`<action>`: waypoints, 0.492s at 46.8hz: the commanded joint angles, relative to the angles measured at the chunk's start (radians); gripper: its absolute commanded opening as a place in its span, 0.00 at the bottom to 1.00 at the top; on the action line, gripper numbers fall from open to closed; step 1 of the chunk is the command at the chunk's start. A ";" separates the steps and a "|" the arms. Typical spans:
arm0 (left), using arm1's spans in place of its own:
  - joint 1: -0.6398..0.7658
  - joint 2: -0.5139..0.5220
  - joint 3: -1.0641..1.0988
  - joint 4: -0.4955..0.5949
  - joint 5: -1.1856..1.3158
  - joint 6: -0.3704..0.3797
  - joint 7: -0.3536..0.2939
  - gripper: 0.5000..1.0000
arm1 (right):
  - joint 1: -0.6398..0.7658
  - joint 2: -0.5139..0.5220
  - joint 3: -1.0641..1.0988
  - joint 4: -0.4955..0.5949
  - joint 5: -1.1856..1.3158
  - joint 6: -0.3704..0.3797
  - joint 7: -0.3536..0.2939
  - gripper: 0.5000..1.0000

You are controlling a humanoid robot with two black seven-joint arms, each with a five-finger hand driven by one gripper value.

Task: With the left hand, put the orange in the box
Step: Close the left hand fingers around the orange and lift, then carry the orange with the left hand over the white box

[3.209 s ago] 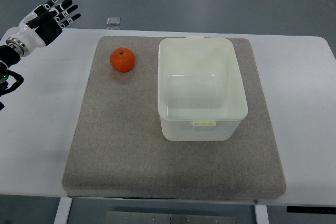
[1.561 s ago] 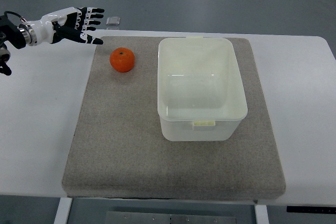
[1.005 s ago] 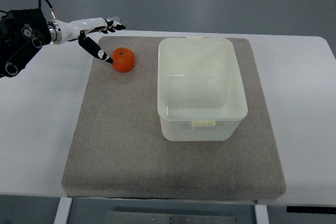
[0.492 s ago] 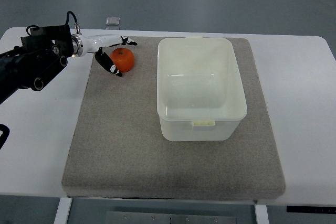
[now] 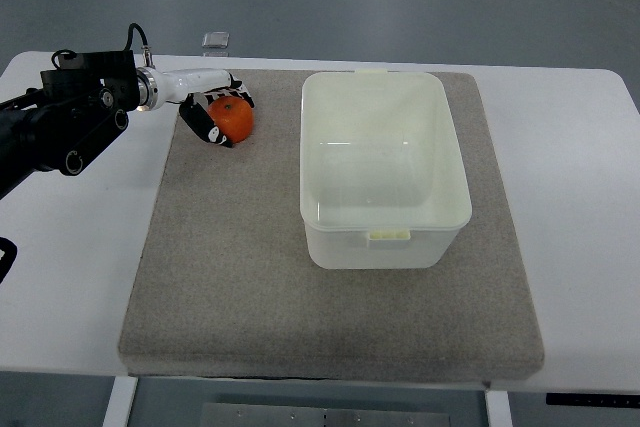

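An orange (image 5: 235, 119) sits on the grey mat (image 5: 240, 247) near its far left corner. My left hand (image 5: 214, 107) reaches in from the left and its fingers (image 5: 236, 99) curl over the top of the orange, with the thumb (image 5: 203, 127) against its left side. The orange rests on the mat. A white open plastic box (image 5: 384, 169) stands on the mat to the right of the orange; nothing lies in it. The right arm does not show.
The mat lies on a white table (image 5: 70, 247). A small clear object (image 5: 216, 41) sits at the table's far edge behind the hand. My left forearm (image 5: 70, 117) crosses the table's left part.
My left hand swung in from the far left to the orange. In the last half second its fingers closed down around the orange. The orange and the box have not moved.
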 commanded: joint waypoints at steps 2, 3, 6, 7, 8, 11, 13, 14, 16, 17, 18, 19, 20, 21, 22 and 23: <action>-0.012 0.006 -0.012 -0.002 -0.013 0.005 0.000 0.00 | 0.000 0.000 -0.002 0.000 0.000 0.001 0.000 0.85; -0.018 0.006 -0.014 -0.002 -0.016 0.005 0.000 0.00 | 0.000 0.000 0.000 0.000 0.000 0.000 0.000 0.85; -0.029 0.011 -0.017 -0.008 -0.021 0.005 0.000 0.00 | 0.000 0.000 0.000 0.000 0.000 0.001 0.000 0.85; -0.032 0.014 -0.018 -0.008 -0.022 0.005 0.000 0.00 | 0.000 0.000 0.000 0.000 0.000 0.000 0.000 0.85; -0.033 0.019 -0.020 -0.008 -0.024 0.005 0.000 0.00 | 0.000 0.000 -0.002 0.000 0.000 0.000 0.000 0.85; -0.046 0.045 -0.033 -0.011 -0.030 0.005 0.000 0.00 | 0.000 0.000 -0.002 0.000 0.000 0.000 0.000 0.85; -0.063 0.063 -0.044 -0.012 -0.033 0.002 -0.002 0.00 | 0.000 0.000 0.000 0.000 0.000 0.001 0.000 0.85; -0.069 0.075 -0.047 -0.014 -0.036 0.000 -0.002 0.00 | 0.000 0.000 0.000 0.000 0.000 0.000 0.000 0.85; -0.078 0.101 -0.052 -0.032 -0.045 -0.004 -0.003 0.00 | 0.000 0.000 0.000 0.000 0.000 0.001 0.000 0.85; -0.079 0.117 -0.057 -0.052 -0.056 -0.004 -0.002 0.00 | 0.000 0.000 -0.002 0.000 0.000 0.001 0.000 0.85; -0.079 0.137 -0.063 -0.078 -0.070 -0.006 -0.002 0.00 | 0.000 0.000 0.000 0.000 0.000 0.000 0.000 0.85; -0.079 0.158 -0.070 -0.106 -0.086 -0.006 -0.002 0.00 | 0.000 0.000 0.000 0.000 0.000 0.000 0.000 0.85; -0.078 0.181 -0.076 -0.135 -0.102 -0.007 0.000 0.00 | 0.000 0.000 0.000 0.000 0.000 0.000 0.000 0.85; -0.078 0.206 -0.083 -0.162 -0.116 -0.007 0.000 0.00 | 0.000 0.000 0.000 0.000 0.000 0.000 0.000 0.85; -0.078 0.229 -0.084 -0.190 -0.128 -0.009 0.000 0.00 | 0.000 0.000 0.000 0.000 0.000 0.000 0.000 0.85; -0.076 0.250 -0.086 -0.215 -0.137 -0.010 0.000 0.00 | 0.000 0.000 0.000 0.000 0.000 0.000 0.000 0.85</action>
